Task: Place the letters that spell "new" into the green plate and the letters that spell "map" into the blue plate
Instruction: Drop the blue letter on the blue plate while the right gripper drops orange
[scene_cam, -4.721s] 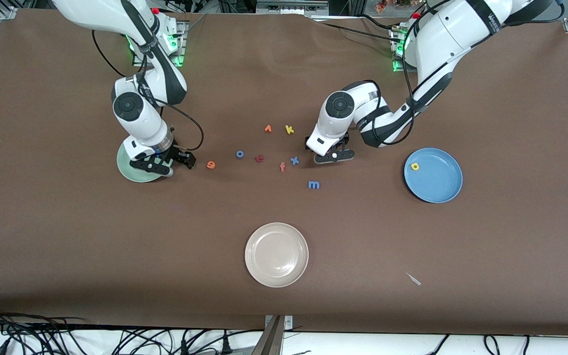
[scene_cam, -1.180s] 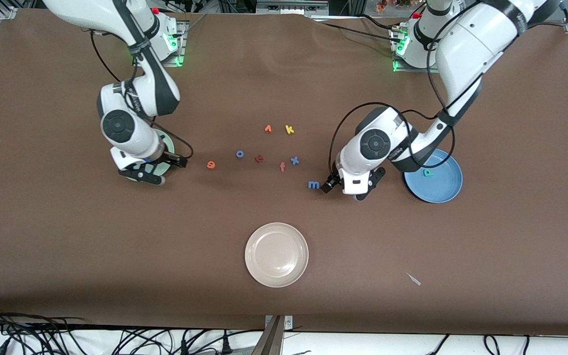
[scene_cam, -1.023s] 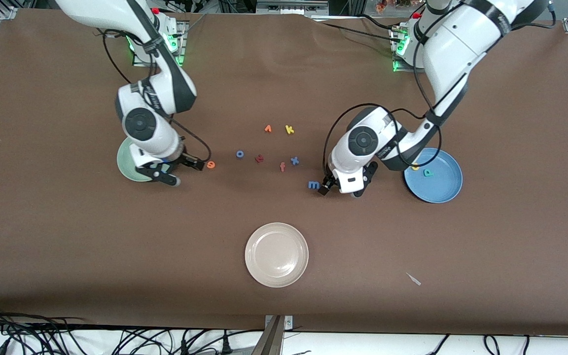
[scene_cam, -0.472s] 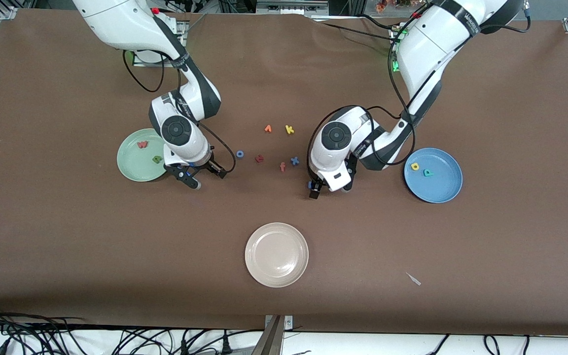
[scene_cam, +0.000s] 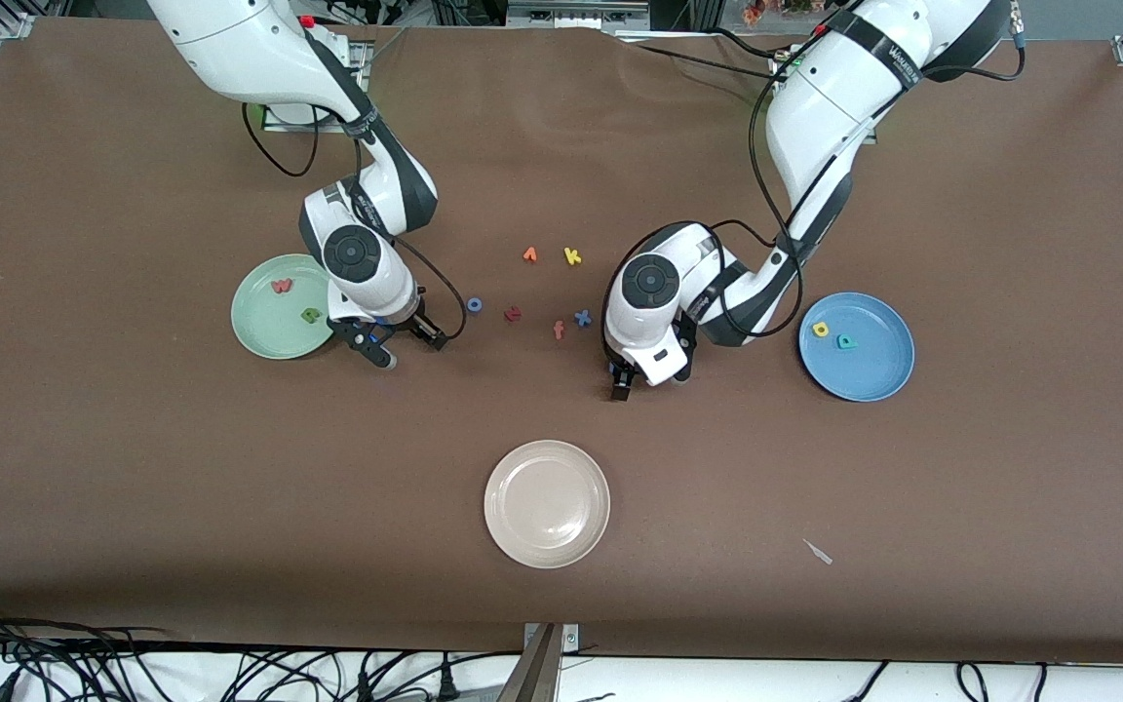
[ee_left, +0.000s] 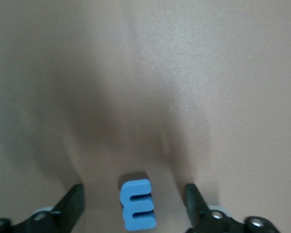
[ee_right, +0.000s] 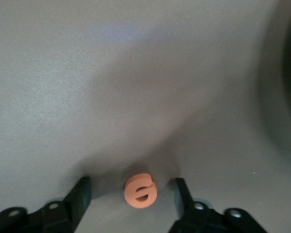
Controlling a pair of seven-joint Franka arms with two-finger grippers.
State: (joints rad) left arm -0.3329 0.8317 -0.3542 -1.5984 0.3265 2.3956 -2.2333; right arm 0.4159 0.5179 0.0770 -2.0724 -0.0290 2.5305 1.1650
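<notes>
Both grippers' fingers apart: left gripper around blue "m"; right gripper around orange "e"

High front cam, two close wrist cams

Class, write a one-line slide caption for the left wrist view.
Left claw, fingers open, straddles the small blue foam letter "m" lying on the brown table.

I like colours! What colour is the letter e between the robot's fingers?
Orange. The e shows best in the right wrist view.
</notes>
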